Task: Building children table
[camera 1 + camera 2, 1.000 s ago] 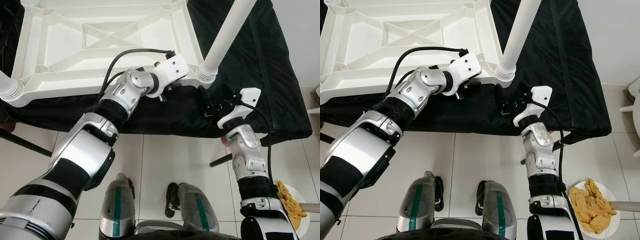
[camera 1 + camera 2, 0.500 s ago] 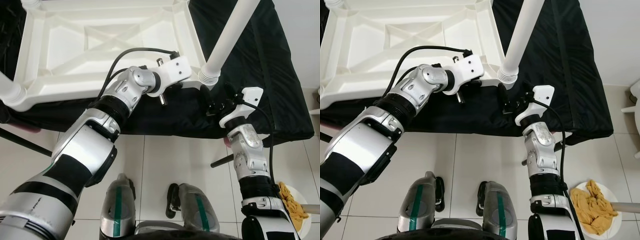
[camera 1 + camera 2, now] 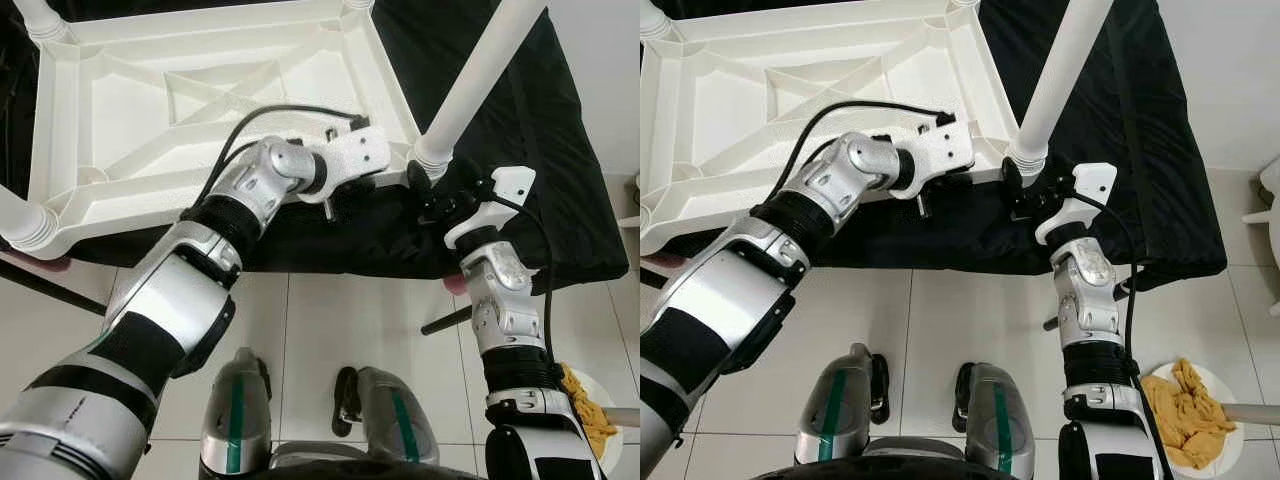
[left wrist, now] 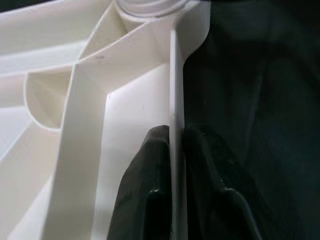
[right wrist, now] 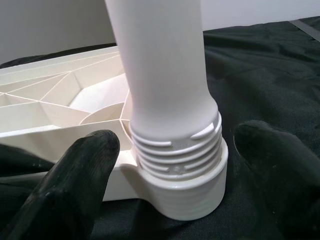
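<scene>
- A black cloth [image 3: 540,150] covers a low surface, and the tiled floor [image 3: 340,320] shows in front of it.
- The white plastic table top [image 3: 150,130] lies upside down on the cloth, its ribbed underside facing up.
- Its near edge overhangs the front of the cloth on the robot's left.
- A long white table leg [image 3: 478,80] stands in the corner socket [image 5: 192,195] nearest the robot's right, leaning a little to the right as it rises.
- The threaded end [image 5: 175,150] of that leg sits in the socket with several threads showing above the rim.
- Other legs show at the near left corner [image 3: 22,215] and the far left corner [image 3: 40,18].
- The left gripper [image 4: 172,170] pinches the near side wall of the table top, one finger [image 4: 145,170] inside the wall and the other outside, clenched on it.
- The right gripper [image 5: 175,165] is spread around the base of the leg, one finger [image 5: 75,175] on each side and neither touching it, as far as the wrist view shows.
- A white plate [image 3: 1235,440] with yellow cloth [image 3: 1180,410] on it sits on the floor to the robot's right.
- The robot's feet [image 3: 300,410] stand on the tiles below.
</scene>
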Motion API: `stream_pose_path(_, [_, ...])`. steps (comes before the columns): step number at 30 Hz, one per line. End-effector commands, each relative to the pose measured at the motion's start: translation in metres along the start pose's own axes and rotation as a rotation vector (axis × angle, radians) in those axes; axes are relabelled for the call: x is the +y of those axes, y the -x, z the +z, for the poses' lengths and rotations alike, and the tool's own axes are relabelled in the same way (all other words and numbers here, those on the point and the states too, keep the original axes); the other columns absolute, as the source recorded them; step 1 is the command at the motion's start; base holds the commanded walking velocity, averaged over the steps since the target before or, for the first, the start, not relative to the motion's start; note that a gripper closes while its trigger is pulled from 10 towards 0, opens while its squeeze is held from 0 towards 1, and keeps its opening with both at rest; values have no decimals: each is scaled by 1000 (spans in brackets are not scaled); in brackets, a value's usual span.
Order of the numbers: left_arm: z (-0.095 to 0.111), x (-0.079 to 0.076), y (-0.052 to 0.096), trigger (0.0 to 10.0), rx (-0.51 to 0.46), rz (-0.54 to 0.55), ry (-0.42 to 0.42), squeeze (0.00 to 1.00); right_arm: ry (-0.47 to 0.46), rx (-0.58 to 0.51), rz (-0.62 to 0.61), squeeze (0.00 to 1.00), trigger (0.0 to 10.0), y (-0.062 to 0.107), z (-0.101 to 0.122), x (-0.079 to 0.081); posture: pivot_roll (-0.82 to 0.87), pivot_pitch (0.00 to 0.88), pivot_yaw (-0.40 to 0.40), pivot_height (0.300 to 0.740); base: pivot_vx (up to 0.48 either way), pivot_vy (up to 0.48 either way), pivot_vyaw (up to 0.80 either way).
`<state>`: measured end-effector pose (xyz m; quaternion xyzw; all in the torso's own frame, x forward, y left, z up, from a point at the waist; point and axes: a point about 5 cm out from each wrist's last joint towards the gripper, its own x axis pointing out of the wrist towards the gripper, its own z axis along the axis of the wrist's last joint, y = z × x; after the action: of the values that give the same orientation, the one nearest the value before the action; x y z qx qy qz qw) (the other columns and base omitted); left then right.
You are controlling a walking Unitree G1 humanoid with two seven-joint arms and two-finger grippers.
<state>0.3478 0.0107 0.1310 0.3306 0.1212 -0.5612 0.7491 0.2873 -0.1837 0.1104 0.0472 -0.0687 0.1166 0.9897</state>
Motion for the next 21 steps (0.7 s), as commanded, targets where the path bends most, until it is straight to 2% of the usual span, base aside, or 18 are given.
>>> stream_pose_path(1, [-20,-17,-5,10000,83,-117,41,0,-1,0,-1,0,10000,-1,1,-1,-9,55,11,740,0,0,0])
stream_pose_path(6, [-19,-20,-7,10000,84,-136,25,0,2,-1,-2,0,10000,-1,1,-1,-13,55,13,740,0,0,0])
stream_pose_path(7, [-18,-21,-8,0,75,-140,22,0,2,-2,-2,0,10000,0,1,-1,-15,57,14,740,0,0,0])
stream_pose_path(12, [-15,-21,-8,0,49,-146,35,0,1,-4,-3,0,10000,1,2,-1,-18,57,14,740,0,0,0])
stream_pose_path(13, [-16,-21,-8,10000,58,-145,42,0,0,-6,1,0,10000,2,2,-2,-18,58,16,740,0,0,0])
stream_pose_path(21, [-23,-17,-3,10000,57,-107,79,0,7,-9,46,0,10000,4,5,0,-15,57,7,740,0,0,0])
